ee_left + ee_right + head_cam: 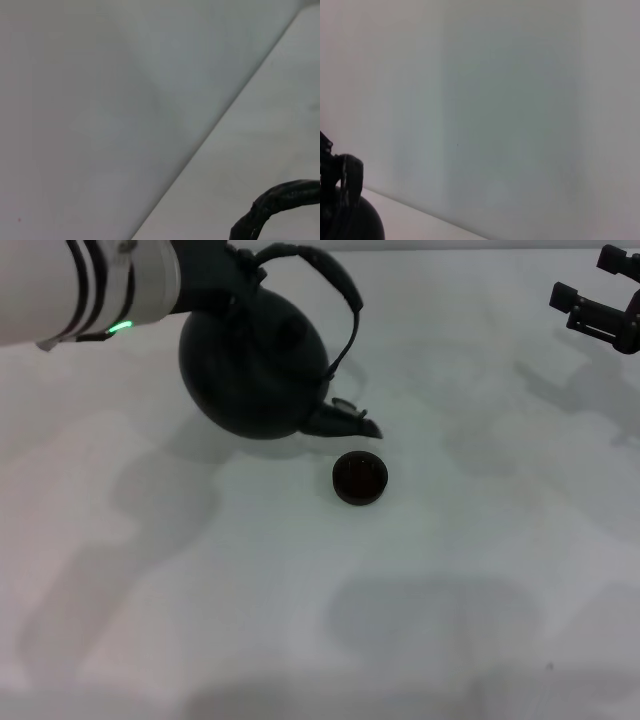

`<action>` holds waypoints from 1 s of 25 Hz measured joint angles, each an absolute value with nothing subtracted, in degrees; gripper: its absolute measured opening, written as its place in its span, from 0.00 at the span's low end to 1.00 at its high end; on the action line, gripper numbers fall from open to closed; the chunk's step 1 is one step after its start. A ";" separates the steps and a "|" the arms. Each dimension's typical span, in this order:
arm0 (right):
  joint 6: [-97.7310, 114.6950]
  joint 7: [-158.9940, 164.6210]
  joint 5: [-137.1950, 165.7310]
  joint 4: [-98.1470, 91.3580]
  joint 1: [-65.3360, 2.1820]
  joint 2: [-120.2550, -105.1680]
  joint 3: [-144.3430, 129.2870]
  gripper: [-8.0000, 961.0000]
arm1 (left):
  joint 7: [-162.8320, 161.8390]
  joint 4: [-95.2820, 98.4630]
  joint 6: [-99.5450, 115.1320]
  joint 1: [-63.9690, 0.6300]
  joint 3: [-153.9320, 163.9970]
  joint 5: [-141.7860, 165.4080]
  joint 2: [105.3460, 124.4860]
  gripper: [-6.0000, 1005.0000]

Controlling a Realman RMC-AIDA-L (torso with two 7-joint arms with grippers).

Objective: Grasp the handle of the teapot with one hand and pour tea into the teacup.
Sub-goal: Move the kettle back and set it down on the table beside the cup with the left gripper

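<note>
The white surface [300, 620] spreads wide and bare on every side of the action, its far edge meeting a pale wall just beyond the left hand [232, 280], which reaches in from the upper left of the head view on a white arm with a lit green band. Below and beside that hand hangs the teapot [255, 365], a round black pot tipped over so that its stubby spout [345, 421] points down and away from the hand toward the teacup [360, 478]. The left hand is closed around the handle [335, 285] at the end nearest the arm, and the hoop arcs out from the grip and down to the pot's far shoulder. The right hand [600, 305] waits well off to the other side, near the surface's far right corner, its dark fingers standing apart and holding nothing. The small dark cup sits upright just under and beyond the spout tip, apart from it, with open room all around.
</note>
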State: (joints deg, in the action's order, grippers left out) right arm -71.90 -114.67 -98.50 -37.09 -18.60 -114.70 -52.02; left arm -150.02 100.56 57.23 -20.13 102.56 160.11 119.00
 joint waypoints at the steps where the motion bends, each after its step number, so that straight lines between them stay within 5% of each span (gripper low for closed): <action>1: -71.89 -114.65 -98.49 -37.09 -18.61 -114.70 -52.03 0.90 | -149.76 100.86 57.05 -19.92 101.91 158.70 118.99 0.12; 25: -71.39 -113.22 -97.40 -37.09 -17.93 -114.51 -52.53 0.90 | -106.81 91.69 52.54 -1.70 78.53 103.83 118.84 0.12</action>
